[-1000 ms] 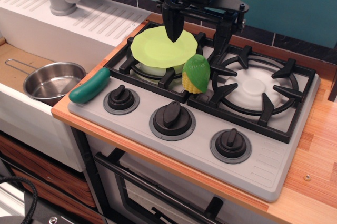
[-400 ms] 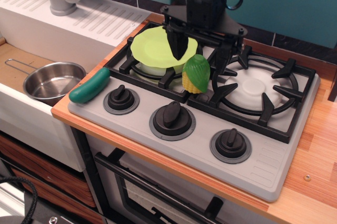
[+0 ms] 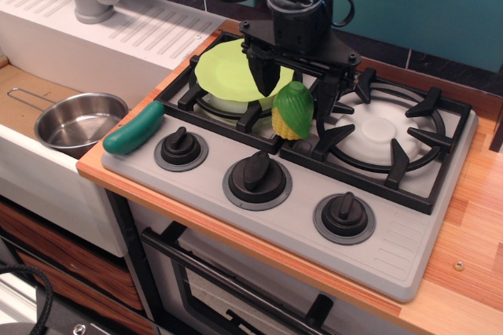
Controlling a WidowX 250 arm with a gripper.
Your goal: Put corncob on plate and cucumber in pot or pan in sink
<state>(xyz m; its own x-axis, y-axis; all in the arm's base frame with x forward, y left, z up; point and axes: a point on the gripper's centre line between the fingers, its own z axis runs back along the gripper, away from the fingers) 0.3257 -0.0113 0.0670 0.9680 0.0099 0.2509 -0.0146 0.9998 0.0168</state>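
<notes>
Black robot gripper (image 3: 295,86) hangs low over the stove, jaws spread wide either side of the yellow toy corncob in its bright green husk (image 3: 291,110), not touching it! Corncob lies on the black grate just right of the lime-green round plate (image 3: 224,72). Dark green cucumber (image 3: 134,127) lies at the stove's left edge, beside the shiny steel pan (image 3: 78,121) in the tan-bottomed sink (image 3: 20,91).

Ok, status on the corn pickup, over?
Tool open, fingers astride the yellow green-husked toy corncob, not gripped. Corncob lies on the stove grate beside the lime-green round plate. Nothing in the way.
</notes>
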